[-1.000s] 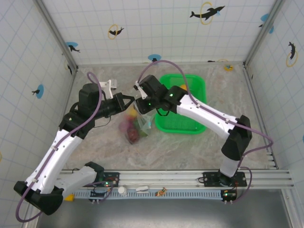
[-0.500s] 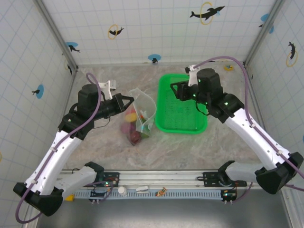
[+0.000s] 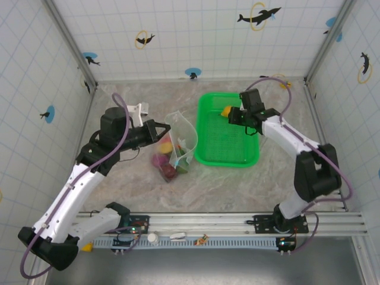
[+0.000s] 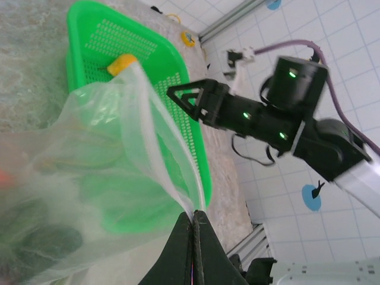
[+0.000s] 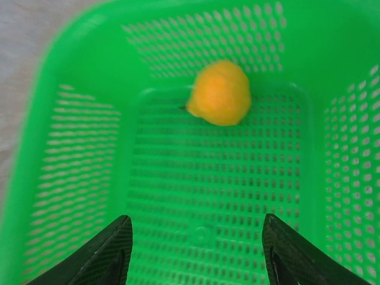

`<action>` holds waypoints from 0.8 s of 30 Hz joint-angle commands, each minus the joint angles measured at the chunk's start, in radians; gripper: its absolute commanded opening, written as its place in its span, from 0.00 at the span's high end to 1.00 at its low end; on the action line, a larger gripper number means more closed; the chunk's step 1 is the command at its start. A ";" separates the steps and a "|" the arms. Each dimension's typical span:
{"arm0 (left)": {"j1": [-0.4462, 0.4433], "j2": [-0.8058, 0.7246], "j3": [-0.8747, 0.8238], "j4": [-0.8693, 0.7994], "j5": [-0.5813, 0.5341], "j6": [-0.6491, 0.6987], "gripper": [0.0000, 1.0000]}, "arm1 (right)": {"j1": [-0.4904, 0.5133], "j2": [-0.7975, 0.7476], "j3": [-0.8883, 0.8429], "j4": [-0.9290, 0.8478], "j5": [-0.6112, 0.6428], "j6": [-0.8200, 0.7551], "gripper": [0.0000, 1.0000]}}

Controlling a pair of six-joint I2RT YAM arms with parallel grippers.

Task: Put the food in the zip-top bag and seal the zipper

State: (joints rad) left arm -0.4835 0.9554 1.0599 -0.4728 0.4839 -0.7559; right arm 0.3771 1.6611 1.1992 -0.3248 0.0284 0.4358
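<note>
Marbled beige surface [image 3: 237,184] inside tiled walls [image 3: 196,35] carries everything. Nearest, at centre left of the top view, the bag [image 3: 177,145] stands slumped, clear and wrinkled. Several pieces of food [image 3: 164,165] are already heaped in its bottom: magenta, maroon, dark green, a touch of orange. The left gripper [image 3: 161,128] holds the bag's mouth up from the left. In the wrist view its jaws are pressed together on the film's corner, right where the pale zipper [image 4: 166,166] ends. The mouth gapes toward the basket [image 3: 228,159] just beside it on the right.

Farther back, the right gripper [image 5: 196,221] hovers over the basket's floor, jaws spread with nothing between them, aimed at the yellow piece [image 5: 219,92] lying at the far end. That piece looks smooth, rounded and light. It is likely hard plastic and prone to roll or squirt out, so a grip across its widest part seems safest. The bag is thin and floppy and would probably collapse if released, so the stiffer zipper strip is the place to hold it.
</note>
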 commanded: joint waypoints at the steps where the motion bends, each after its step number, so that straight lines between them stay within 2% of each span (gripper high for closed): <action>1: 0.000 -0.010 -0.040 0.049 0.061 0.021 1.00 | -0.026 0.085 0.072 0.073 -0.021 0.044 0.38; 2: 0.000 -0.009 -0.050 0.054 0.070 0.023 1.00 | -0.033 0.113 0.082 0.093 -0.047 0.053 0.36; 3: 0.000 -0.010 -0.054 0.056 0.074 0.027 1.00 | -0.035 0.142 0.093 0.108 -0.061 0.062 0.28; 6: 0.000 -0.015 -0.070 0.062 0.079 0.044 1.00 | -0.036 0.209 0.141 0.133 -0.073 0.064 0.23; 10: 0.001 -0.017 -0.096 0.072 0.097 0.049 1.00 | -0.039 0.300 0.225 0.105 -0.042 0.063 0.23; 15: 0.000 -0.029 -0.123 0.144 0.201 0.019 1.00 | -0.041 0.370 0.275 0.123 0.009 0.074 0.26; 24: 0.000 -0.042 -0.122 0.145 0.208 0.039 1.00 | -0.049 0.481 0.369 0.115 0.036 0.101 0.32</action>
State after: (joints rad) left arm -0.4831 0.9260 0.9459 -0.3550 0.6697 -0.7357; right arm 0.3328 2.1151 1.5143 -0.2218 0.0383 0.5232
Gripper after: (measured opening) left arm 0.042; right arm 0.683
